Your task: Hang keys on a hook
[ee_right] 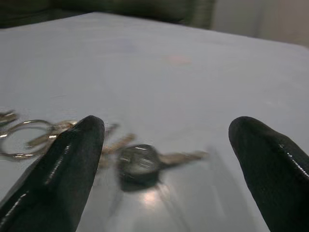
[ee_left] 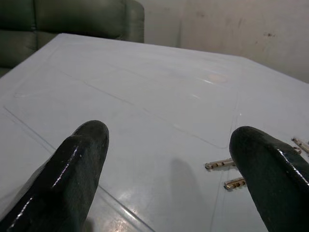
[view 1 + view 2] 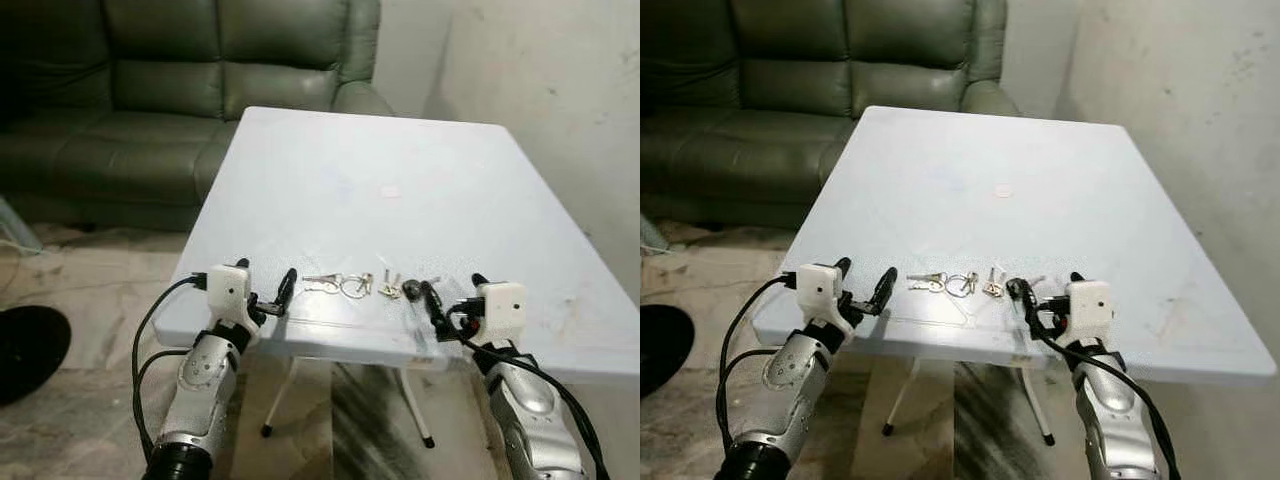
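Where the pale blue table comes nearest the robot, a bunch of keys lies flat along its near edge, strung out in a short row: a couple of silver keys at the left end, a wire ring in the middle, more keys to the right, and a dark-headed key at the right end of the row. Both grippers reach over that near edge, one on each side of the bunch.

The left gripper hovers just left of the keys, its fingers apart with bare tabletop between them; in its wrist view the tips of two keys poke out beside one finger. It holds nothing.

The right gripper sits just right of the bunch, its fingers also spread wide. In its wrist view the dark-headed key lies on the table between the two fingers, with the ring and other keys off beyond one finger; that view is blurred, so whether a fingertip touches any key is hard to say, though the fingers look clear of them.

A small pinkish mark sits near the middle of the table. A dark green sofa stands beyond the table's far left corner, a pale wall rises on the right, and a black object lies on the tiled floor at the left.
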### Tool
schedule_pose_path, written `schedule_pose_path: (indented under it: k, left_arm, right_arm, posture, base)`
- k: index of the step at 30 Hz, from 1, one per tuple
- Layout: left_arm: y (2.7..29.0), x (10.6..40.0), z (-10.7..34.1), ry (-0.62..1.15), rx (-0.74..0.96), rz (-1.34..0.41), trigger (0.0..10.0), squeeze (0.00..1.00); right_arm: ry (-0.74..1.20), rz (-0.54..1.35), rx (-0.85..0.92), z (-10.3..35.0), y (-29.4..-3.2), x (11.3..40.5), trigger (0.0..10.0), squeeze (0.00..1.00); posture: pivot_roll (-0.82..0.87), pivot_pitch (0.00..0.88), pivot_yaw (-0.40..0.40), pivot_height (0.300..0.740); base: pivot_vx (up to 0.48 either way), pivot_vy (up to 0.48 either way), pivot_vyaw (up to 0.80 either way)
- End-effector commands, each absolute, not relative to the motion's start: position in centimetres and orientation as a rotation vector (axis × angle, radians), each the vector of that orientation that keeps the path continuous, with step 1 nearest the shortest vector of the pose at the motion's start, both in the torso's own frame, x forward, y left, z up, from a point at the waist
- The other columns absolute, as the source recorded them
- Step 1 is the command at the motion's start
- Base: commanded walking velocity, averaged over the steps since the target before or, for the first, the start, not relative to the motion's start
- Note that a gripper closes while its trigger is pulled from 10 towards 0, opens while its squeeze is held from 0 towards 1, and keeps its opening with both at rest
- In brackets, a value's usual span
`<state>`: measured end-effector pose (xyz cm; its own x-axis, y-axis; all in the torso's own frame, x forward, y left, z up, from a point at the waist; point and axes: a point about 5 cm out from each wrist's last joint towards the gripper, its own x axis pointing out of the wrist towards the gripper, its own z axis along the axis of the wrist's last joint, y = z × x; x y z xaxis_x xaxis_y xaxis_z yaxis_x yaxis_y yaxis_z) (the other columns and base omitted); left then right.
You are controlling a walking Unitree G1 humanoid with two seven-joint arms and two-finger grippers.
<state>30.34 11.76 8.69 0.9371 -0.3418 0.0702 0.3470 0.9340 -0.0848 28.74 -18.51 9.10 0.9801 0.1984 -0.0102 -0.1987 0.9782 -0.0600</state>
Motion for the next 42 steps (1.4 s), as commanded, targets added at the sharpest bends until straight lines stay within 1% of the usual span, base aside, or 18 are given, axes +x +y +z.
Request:
schedule_pose_path:
  k: [1,4,8,14,23,24,25,26,27,28,30,31,34,35,38,39,40,42]
  left_arm:
    - [11.2,30.2,9.0,-0.062,-0.077,-0.386,10.0,0.00]
    - [10.8,29.9,9.1,-0.061,-0.076,-0.406,10.0,0.00]
    - [10.6,29.7,9.1,-0.064,-0.069,-0.409,10.0,0.00]
    - [10.7,29.7,9.1,-0.060,-0.075,-0.401,10.0,0.00]
    - [10.6,29.7,9.3,-0.054,-0.074,-0.409,10.0,0.00]
    - [10.5,29.7,9.3,-0.055,-0.073,-0.412,10.0,0.00]
    - [10.5,29.7,9.3,-0.055,-0.073,-0.414,10.0,0.00]
    - [10.5,29.7,9.3,-0.054,-0.071,-0.414,10.0,0.00]
    - [10.5,29.7,9.3,-0.055,-0.072,-0.416,10.0,0.00]
    - [10.5,29.7,9.3,-0.055,-0.070,-0.417,10.0,0.00]
    - [10.5,29.7,9.4,-0.056,-0.071,-0.418,10.0,0.00]
    - [10.5,29.7,9.4,-0.056,-0.071,-0.418,10.0,0.00]
    - [10.4,29.7,9.4,-0.055,-0.072,-0.418,10.0,0.00]
    - [10.4,29.7,9.4,-0.055,-0.071,-0.419,10.0,0.00]
    - [10.4,29.7,9.4,-0.055,-0.072,-0.419,10.0,0.00]
    - [10.4,29.8,9.4,-0.055,-0.072,-0.418,10.0,0.00]
    - [10.4,29.8,9.4,-0.056,-0.073,-0.419,10.0,0.00]
    - [10.4,29.8,9.5,-0.057,-0.073,-0.419,10.0,0.00]
  right_arm:
    - [-0.007,0.243,-0.070,9.9,-17.8,29.2,10.0,0.00]
    - [-0.006,0.287,-0.083,10.0,-16.9,29.4,10.0,0.00]
    - [-0.002,0.286,-0.073,10.0,-16.7,29.4,10.0,0.00]
    - [0.004,0.306,-0.112,9.4,-17.4,28.9,10.0,0.00]
    - [0.036,0.327,-0.158,9.6,-19.6,28.2,10.0,0.00]
    - [0.038,0.337,-0.164,9.6,-19.7,28.1,8.8,0.00]
    - [0.040,0.345,-0.167,9.6,-19.7,28.1,8.8,0.00]
    - [0.043,0.349,-0.177,9.5,-19.8,28.0,9.3,0.00]
    - [0.048,0.370,-0.176,9.4,-19.8,27.9,9.1,0.00]
    - [0.050,0.382,-0.175,9.4,-19.7,27.8,7.5,0.00]
    - [0.057,0.391,-0.179,9.3,-19.7,27.6,7.3,0.00]
    - [0.057,0.391,-0.179,9.3,-19.7,27.6,7.3,0.00]
    - [0.085,0.428,-0.179,8.8,-19.5,27.2,8.2,0.00]
    - [0.093,0.446,-0.169,8.6,-19.4,27.0,5.0,0.00]
    - [0.096,0.433,-0.174,8.6,-19.4,26.9,4.9,0.00]
    - [0.093,0.438,-0.164,8.6,-19.3,26.9,1.8,0.00]
    - [0.088,0.443,-0.163,8.7,-19.3,26.9,0.0,0.00]
    - [0.088,0.444,-0.168,8.7,-19.2,26.9,0.0,0.00]
  posture:
    - [0.01,0.073,-0.078,0.740]
    - [0.01,0.077,-0.082,0.740]
    - [0.02,0.079,-0.086,0.740]
    - [0.02,0.081,-0.090,0.740]
    - [0.00,0.076,-0.083,0.740]
    - [0.00,0.076,-0.083,0.740]
    - [0.00,0.075,-0.081,0.740]
    - [0.00,0.075,-0.080,0.740]
    - [0.00,0.075,-0.080,0.740]
    - [0.00,0.073,-0.080,0.740]
    - [0.00,0.071,-0.079,0.740]
    - [0.00,0.071,-0.079,0.740]
    - [0.00,0.068,-0.078,0.740]
    - [0.00,0.067,-0.080,0.740]
    - [0.00,0.067,-0.080,0.740]
    - [0.00,0.067,-0.080,0.740]
    - [0.00,0.063,-0.082,0.740]
    - [0.00,0.063,-0.082,0.740]
  base:
    - [0.000,0.000,0.00]
    - [0.000,0.000,0.00]
    - [0.000,0.000,0.00]
    - [0.000,0.000,0.00]
    - [0.000,0.000,0.00]
    - [0.000,0.000,0.00]
    - [0.000,0.000,0.00]
    - [0.000,0.000,0.00]
    - [0.000,0.000,0.00]
    - [0.000,0.000,0.00]
    - [0.000,0.000,0.00]
    - [0.000,0.000,0.00]
    - [0.000,0.000,0.00]
    - [0.000,0.000,0.00]
    - [0.000,0.000,0.00]
    - [0.000,0.000,0.00]
    - [0.000,0.000,0.00]
    - [0.000,0.000,0.00]
